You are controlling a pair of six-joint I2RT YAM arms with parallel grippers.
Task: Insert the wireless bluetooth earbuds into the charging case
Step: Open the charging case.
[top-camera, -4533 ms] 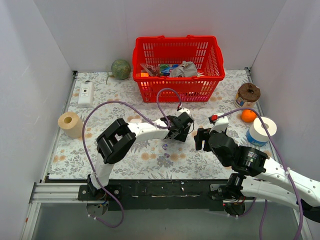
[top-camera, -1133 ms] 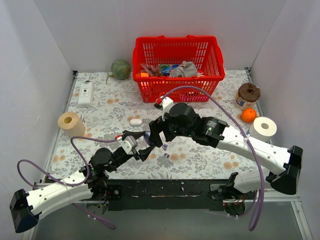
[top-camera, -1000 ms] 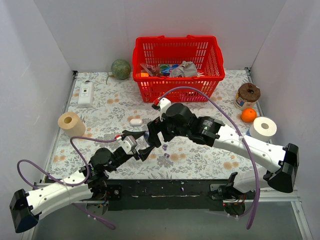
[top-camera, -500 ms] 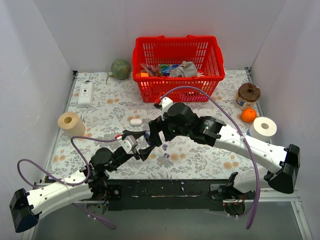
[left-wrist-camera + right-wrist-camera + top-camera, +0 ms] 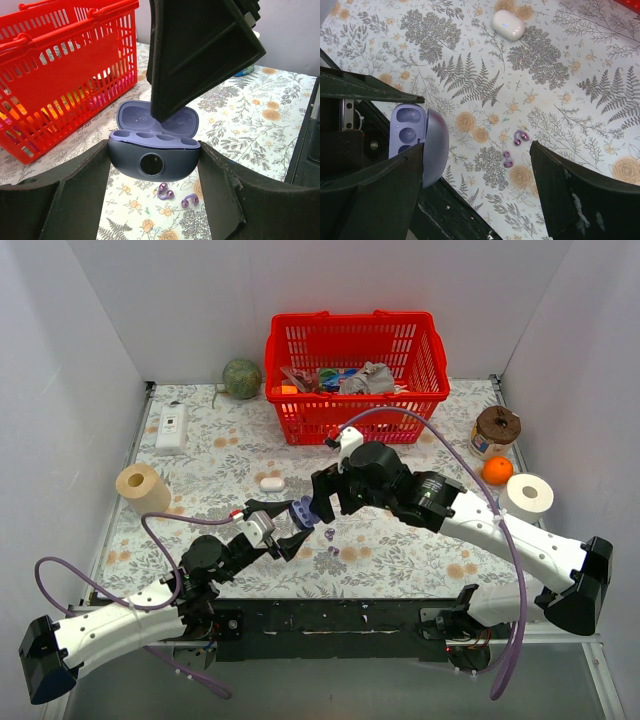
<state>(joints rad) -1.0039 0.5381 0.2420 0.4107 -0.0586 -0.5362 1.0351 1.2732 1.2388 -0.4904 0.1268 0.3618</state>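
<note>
Left claw (image 5: 154, 172) clamps open charging case (image 5: 155, 150); earbuds (image 5: 163, 190) on table (image 5: 250, 115).

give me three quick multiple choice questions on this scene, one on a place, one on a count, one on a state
1. Where do the earbuds lie?
A) in the charging case
B) on the floral table cover
C) in the right jaws

2. How many earbuds show?
A) one
B) three
C) two

3. The charging case lid is:
A) open
B) shut
C) missing

Key:
1 B, both lie on the cover, apart from the case.
2 C, a pair shows side by side.
3 A, the lid stands up with the sockets bare, and the case sits clamped in the left jaws.
</note>
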